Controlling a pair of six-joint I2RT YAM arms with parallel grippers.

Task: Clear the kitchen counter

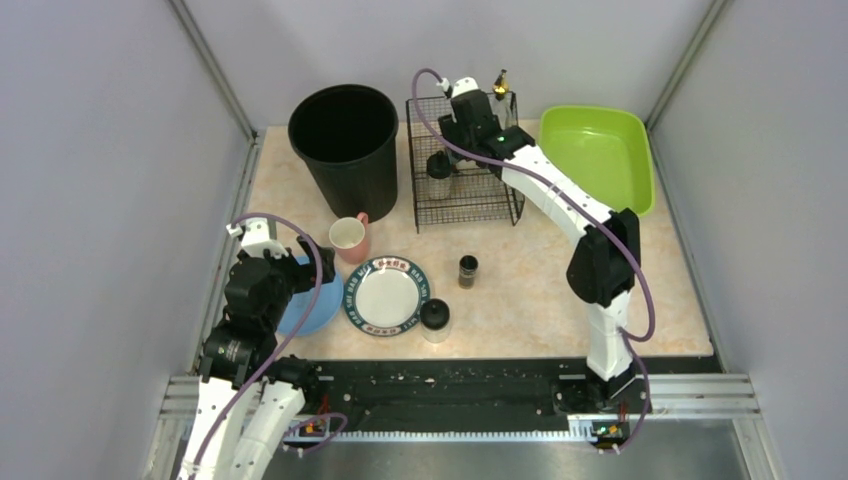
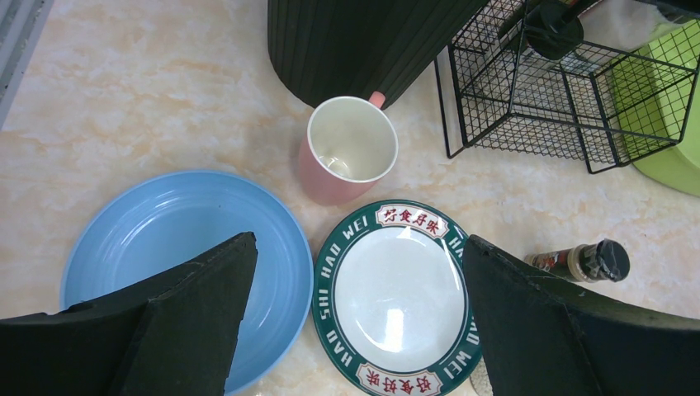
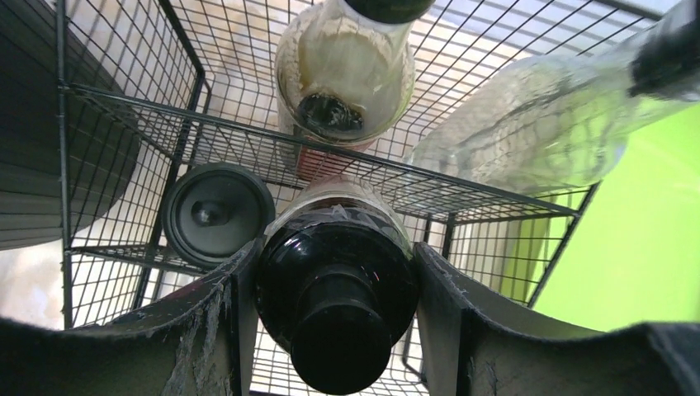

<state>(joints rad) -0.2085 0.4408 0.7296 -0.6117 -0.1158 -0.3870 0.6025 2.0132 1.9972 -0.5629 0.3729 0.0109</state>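
1. Two plates, a blue plate [image 2: 182, 247] and a rimmed plate [image 2: 396, 297]; one mug [image 2: 347, 157], one bin [image 1: 345, 145], one rack [image 1: 470, 200], one tray [image 1: 600, 155].
2. Left gripper [image 2: 359, 239], jaws apart, hangs over both plates, above the near-left part of the counter [image 1: 520, 300].
3. Right gripper [image 3: 334, 252] is clamped on a bottle [image 3: 334, 305] in the rack, at the counter's far side.
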